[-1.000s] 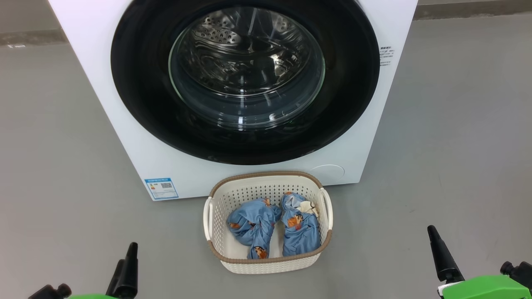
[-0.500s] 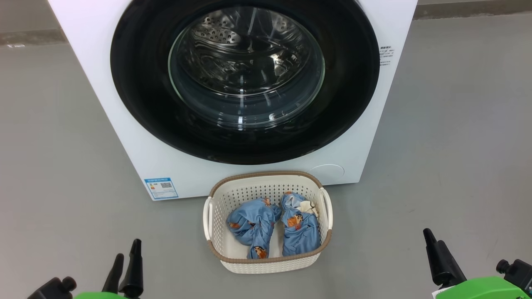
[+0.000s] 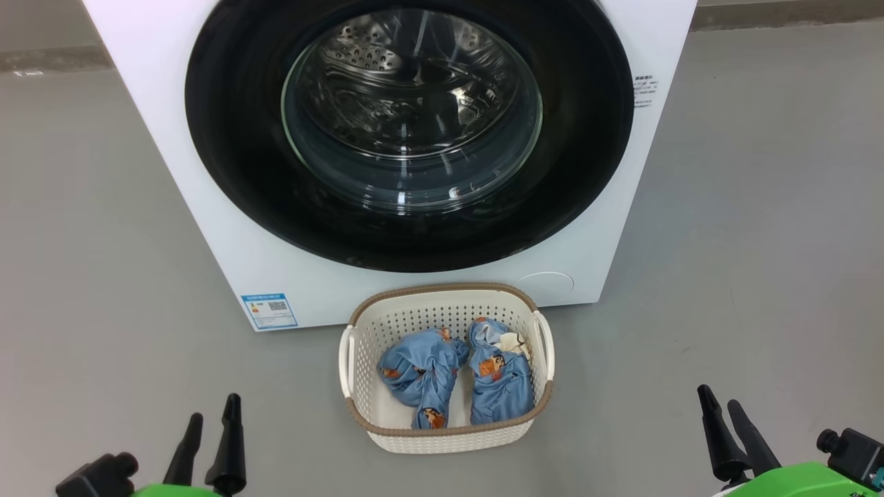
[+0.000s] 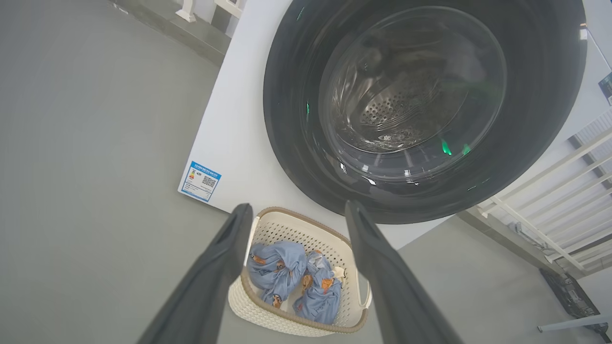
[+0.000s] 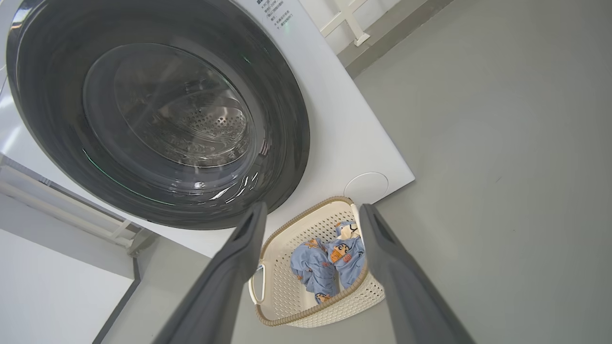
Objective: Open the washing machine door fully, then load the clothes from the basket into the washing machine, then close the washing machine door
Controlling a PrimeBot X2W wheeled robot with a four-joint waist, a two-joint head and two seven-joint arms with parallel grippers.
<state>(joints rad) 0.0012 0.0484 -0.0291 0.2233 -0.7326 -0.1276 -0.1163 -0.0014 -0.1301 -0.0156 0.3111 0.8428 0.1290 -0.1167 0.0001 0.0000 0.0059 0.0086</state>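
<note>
Step one: the round glossy black washing machine door (image 3: 407, 131) stands shut, light blue printed clothes (image 3: 421, 369) sit in the cream perforated basket (image 3: 442, 288) near it, left claw (image 3: 214, 411) and right claw (image 3: 718, 398) both spread — next, catch the door's edge.

End effectors (image 3: 214, 407) (image 3: 717, 395) low, fingers apart
</note>
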